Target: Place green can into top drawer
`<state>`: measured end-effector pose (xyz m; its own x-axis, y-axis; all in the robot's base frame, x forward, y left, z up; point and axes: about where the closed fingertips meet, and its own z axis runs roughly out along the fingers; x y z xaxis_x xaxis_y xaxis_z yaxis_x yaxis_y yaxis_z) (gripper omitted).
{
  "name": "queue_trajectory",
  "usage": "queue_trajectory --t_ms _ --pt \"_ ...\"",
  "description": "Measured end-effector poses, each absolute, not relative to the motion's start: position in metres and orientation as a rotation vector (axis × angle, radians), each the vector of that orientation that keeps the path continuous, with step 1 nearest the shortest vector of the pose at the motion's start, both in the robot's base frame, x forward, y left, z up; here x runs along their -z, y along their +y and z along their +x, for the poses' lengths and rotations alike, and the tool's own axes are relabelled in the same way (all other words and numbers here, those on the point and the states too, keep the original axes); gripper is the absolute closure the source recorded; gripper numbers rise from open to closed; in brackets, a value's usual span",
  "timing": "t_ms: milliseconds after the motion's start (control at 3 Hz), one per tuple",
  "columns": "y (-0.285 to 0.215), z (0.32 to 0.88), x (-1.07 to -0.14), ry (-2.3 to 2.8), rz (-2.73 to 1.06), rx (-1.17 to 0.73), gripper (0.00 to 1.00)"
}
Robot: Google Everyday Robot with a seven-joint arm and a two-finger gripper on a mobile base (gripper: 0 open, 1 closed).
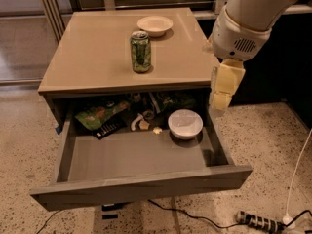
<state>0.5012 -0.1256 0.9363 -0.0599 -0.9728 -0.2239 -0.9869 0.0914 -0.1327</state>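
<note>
Green can [140,52] is sitting upright on the tan cabinet top [92,62], roughly in the middle, nothing touching it. Just beyond it, toward the far edge, there's a shallow white dish [155,25], near the can but apart from it.

My gripper [218,101] hangs off the right side of the cabinet, pointing down, higher than the cabinet top. It's well apart from the can and has nothing in it that I can see. From this angle I honestly can't tell whether it's spread or closed up. The big white wrist housing [241,33] sits above it, over the cabinet's right edge.

The drawer is pulled way out toward the near side. Its near half is bare grey floor. The far half has clutter: a white bowl [185,123] on the right, a green snack bag [100,112] on the left, a dark flat thing [109,128] just in front of the bag, and a few pale scraps [144,125] in between. More stuff is tucked back under the cabinet top, too dark to make out.

Down on the speckled floor [273,145] at the near right there's a power strip [258,222] with a cable [297,179] running up beside it.
</note>
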Motion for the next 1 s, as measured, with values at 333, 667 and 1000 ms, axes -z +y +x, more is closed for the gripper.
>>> queue_trajectory --t_ms 333,667,1000 --pt "-0.123 0.524 -0.934 2.118 -1.942 -0.081 0.0" --pt "-0.099 0.57 -0.922 2.1 -1.952 -0.102 0.0" --pt "-0.099 0.571 -0.922 2.1 -1.953 -0.102 0.0"
